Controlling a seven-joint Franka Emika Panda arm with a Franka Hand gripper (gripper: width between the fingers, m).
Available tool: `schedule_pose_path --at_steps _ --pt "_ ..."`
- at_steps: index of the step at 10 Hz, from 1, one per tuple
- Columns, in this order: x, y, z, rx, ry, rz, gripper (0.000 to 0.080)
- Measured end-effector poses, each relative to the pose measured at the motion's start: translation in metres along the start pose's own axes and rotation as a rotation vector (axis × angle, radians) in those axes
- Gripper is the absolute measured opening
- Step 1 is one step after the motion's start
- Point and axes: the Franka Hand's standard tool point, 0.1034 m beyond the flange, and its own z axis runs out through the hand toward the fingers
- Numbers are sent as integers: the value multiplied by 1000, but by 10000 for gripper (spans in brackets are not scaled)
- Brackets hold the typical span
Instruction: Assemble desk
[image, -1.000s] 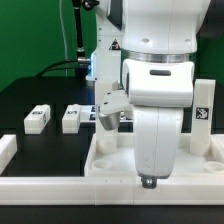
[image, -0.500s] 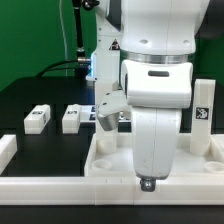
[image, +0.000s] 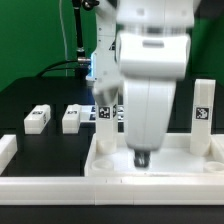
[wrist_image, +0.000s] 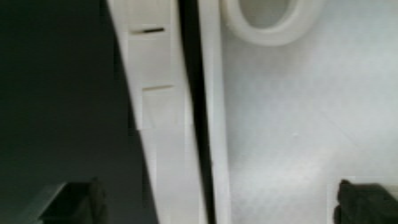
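Note:
The white tabletop (image: 112, 160) with its raised rim lies at the front of the black table. My gripper (image: 140, 158) hangs low over its front rim and the white bar beside it. In the wrist view the gripper (wrist_image: 217, 205) is open and empty, with dark fingertips (wrist_image: 71, 202) far apart. They straddle the tabletop surface (wrist_image: 302, 120) and a white strip beside it. A round corner socket (wrist_image: 267, 18) shows there. One tagged leg (image: 203, 106) stands upright at the tabletop's right end. Two legs (image: 37, 119) (image: 72, 119) lie on the table.
A long white border bar (image: 60, 186) runs along the front and another (image: 8, 150) stands at the exterior view's left. The white strip (wrist_image: 160, 110) in the wrist view is separated from the tabletop by a dark gap. A tagged white piece (image: 103, 113) shows partly behind the arm.
The arm has moved up and toward the exterior view's left, so the gripper now sits higher over the tabletop's front rim. The parts have not moved.

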Motion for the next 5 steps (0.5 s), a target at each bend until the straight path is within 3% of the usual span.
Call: schedule_pose_path --at_steps 1,2,5 --pt "-12 1 -20 19 -10 30 649" --pt "-24 4 -37 15 -16 45 649" --pt "-21 2 -29 16 -16 258 649"
